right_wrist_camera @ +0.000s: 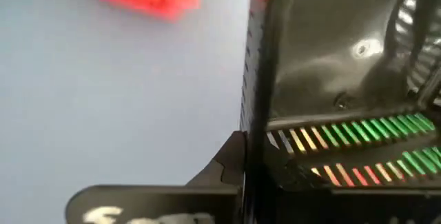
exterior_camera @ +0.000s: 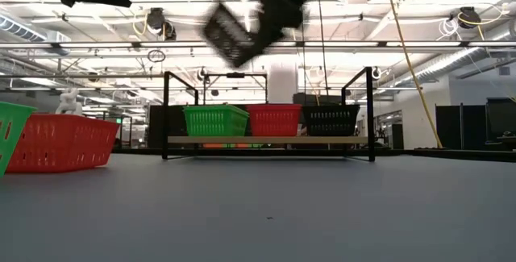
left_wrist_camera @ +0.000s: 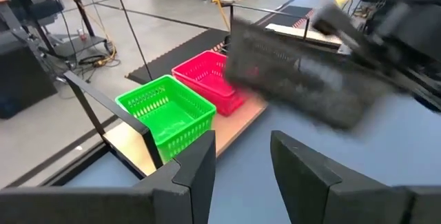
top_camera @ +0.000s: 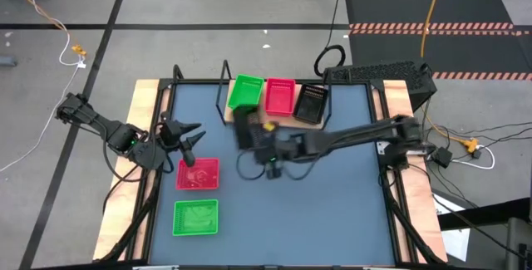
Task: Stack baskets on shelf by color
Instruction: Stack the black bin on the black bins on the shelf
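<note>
The shelf point(top_camera: 223, 114) stands at the table's far side and carries a green basket point(top_camera: 245, 91), a red basket point(top_camera: 279, 96) and a black basket point(top_camera: 311, 104) side by side. My right gripper point(top_camera: 258, 143) is shut on another black basket point(exterior_camera: 234, 32), held high above the table's middle and blurred. My left gripper point(top_camera: 189, 135) is open and empty at the left, above the table, beside a red basket point(top_camera: 198, 174). A green basket point(top_camera: 196, 218) lies on the table nearer the front edge. My right gripper holds the black basket by one wall at its rim point(right_wrist_camera: 258, 114). One finger point(right_wrist_camera: 227, 169) shows on the wall's outer side; the other shows on its inner side. The basket is lifted clear of the table and tilted, as the low view shows.
The shelf's black rod frame point(exterior_camera: 165, 113) rises at both ends. The red basket point(exterior_camera: 60, 143) and green basket point(exterior_camera: 10, 133) on the table stand at the left in the low view. Bare tabletop point(top_camera: 332, 203) spreads at the middle and right.
</note>
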`<state>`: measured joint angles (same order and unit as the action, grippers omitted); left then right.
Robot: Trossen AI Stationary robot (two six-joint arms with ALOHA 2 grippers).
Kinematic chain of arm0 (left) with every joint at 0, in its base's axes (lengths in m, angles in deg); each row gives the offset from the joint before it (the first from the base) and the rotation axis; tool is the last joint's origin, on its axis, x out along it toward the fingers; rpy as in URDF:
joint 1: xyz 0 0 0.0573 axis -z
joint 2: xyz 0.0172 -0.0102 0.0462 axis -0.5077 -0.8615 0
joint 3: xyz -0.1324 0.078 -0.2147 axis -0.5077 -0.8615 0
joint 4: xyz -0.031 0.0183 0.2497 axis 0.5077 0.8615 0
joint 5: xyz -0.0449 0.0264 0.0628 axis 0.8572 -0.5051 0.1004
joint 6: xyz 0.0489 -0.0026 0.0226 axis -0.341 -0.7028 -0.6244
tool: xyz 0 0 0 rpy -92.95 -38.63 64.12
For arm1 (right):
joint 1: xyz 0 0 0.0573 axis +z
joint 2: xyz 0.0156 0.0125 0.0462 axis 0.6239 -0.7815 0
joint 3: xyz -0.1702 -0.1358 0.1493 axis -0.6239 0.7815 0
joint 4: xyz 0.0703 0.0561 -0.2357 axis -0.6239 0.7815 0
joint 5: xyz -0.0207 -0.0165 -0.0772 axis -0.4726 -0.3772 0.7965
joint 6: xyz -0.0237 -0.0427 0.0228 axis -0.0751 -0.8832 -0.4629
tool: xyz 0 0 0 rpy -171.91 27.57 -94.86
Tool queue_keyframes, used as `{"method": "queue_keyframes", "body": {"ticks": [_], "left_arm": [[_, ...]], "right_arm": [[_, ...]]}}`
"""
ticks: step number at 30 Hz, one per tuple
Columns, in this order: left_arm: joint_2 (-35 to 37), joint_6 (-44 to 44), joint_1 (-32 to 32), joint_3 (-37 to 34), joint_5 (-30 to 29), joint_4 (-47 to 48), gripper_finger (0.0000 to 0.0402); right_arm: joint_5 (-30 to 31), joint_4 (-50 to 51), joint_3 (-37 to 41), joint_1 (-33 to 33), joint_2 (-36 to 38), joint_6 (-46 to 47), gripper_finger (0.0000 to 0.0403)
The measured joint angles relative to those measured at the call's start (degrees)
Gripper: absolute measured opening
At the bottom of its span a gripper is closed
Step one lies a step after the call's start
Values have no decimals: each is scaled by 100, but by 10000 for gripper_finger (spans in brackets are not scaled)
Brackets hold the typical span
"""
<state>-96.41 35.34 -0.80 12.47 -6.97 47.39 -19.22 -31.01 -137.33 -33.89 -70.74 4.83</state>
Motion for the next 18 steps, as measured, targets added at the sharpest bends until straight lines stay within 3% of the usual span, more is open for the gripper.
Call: {"method": "queue_keyframes", "body": {"ticks": [4, 7, 13, 18], "left_arm": [[0, 76, 1, 0, -6, -75, 143], [0, -107, -19, 0, -130, -406, 143], [-162, -682, -36, 0, -137, -1123, 143], [-367, -1147, -36, 2, -134, -1342, 143]], "right_arm": [[717, 942, 657, -225, 945, 909, 1], [1114, 1671, 775, -606, 1254, 1554, 1], [622, 2826, 790, -1144, 1061, 1982, 0], [592, 3607, 790, -1372, 972, 2014, 0]]}}
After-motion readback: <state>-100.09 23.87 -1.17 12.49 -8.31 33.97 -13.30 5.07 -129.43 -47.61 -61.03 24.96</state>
